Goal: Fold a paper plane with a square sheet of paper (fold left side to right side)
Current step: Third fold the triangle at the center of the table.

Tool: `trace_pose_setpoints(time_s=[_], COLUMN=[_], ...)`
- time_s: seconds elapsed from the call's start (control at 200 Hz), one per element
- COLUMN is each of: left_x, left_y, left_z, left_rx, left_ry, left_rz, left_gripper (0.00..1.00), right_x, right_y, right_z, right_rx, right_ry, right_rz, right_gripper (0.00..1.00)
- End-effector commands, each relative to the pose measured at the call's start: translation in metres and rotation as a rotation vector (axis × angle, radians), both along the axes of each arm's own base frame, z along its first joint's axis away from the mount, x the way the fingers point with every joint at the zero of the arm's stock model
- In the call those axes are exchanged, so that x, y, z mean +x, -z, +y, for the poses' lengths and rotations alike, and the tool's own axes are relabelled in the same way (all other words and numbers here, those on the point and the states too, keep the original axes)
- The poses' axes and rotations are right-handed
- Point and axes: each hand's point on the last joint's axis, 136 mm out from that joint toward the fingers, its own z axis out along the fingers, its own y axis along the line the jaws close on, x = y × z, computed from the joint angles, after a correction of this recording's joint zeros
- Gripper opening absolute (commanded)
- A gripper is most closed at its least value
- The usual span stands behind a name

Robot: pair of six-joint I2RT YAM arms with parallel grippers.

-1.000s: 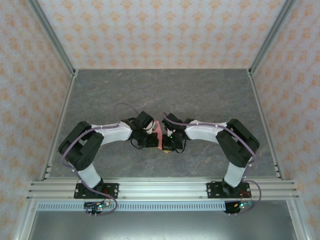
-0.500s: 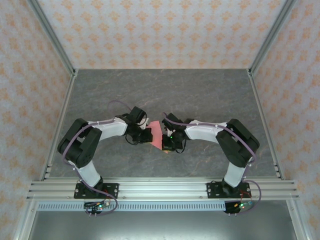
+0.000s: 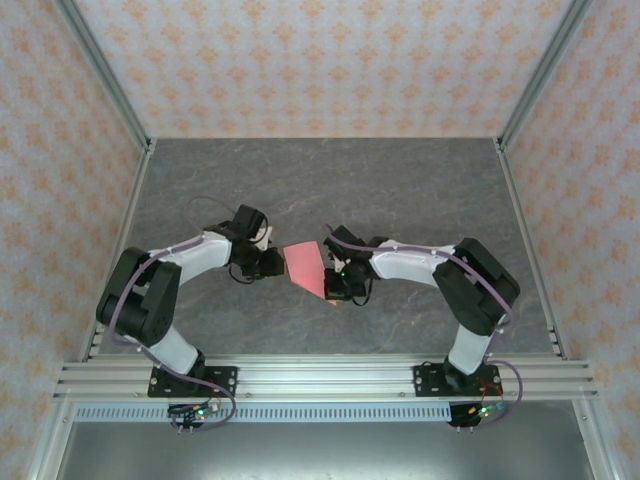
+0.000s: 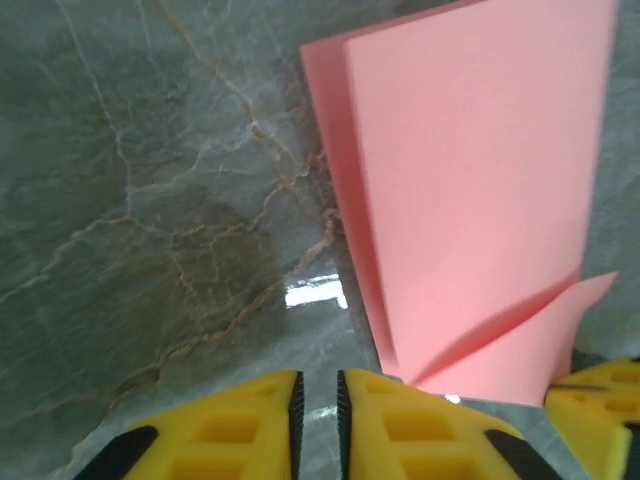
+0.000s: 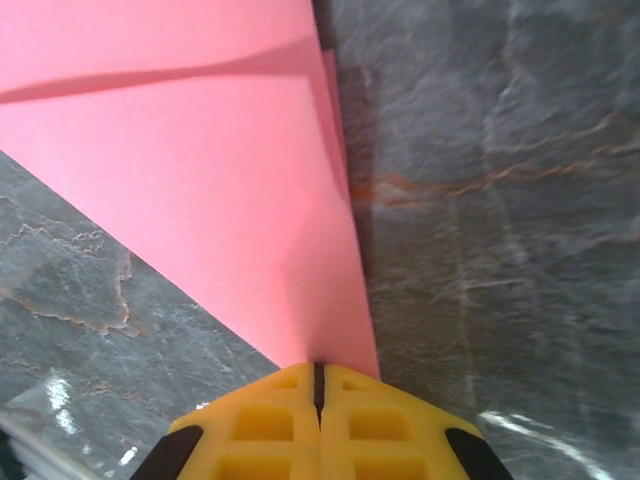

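The square sheet of paper (image 3: 304, 264) is a folded salmon-pink pointed shape near the middle of the table, between the two grippers. In the left wrist view the paper (image 4: 470, 190) shows layered edges and a diagonal flap. My right gripper (image 5: 319, 375) is shut on the narrow tip of the paper (image 5: 200, 170); from above, the right gripper (image 3: 335, 287) sits at the sheet's near right corner. My left gripper (image 3: 272, 262) stands just left of the sheet, apart from it. The left gripper (image 4: 317, 395) has a narrow gap between its jaws with bare table showing through.
The grey marbled table (image 3: 400, 190) is walled by patterned panels on three sides, with an aluminium rail (image 3: 320, 378) along the near edge. A yellow finger of the right gripper (image 4: 595, 400) shows beside the paper's corner.
My left gripper has let go of the paper, opened a little and drawn back to the left. The pink sheet now lies more exposed. The right gripper has stayed shut on the tip.
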Motion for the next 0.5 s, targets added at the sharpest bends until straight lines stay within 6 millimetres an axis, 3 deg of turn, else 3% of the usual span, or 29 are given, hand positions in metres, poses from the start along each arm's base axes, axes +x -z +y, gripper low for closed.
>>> trace_pose_setpoints(time_s=[0.0,0.265,0.495], left_x=[-0.002,0.002,0.014], left_y=[-0.02,-0.029,-0.026], left_z=[0.005,-0.017,-0.036], left_rx=[0.003,-0.177,-0.255], left_ry=[-0.02,-0.113,-0.133], left_rz=[-0.039,-0.04,-0.036], left_gripper=[0.3,0.5,0.54], right_x=[0.02,0.032,0.026], right_y=[-0.032,-0.062,-0.073], right_z=[-0.002,-0.01,-0.001], right_rx=[-0.02,-0.047,-0.067], right_ry=[-0.032,-0.066,-0.155], right_rz=[-0.165,-0.376,-0.541], right_gripper=[0.08,0.3,0.47])
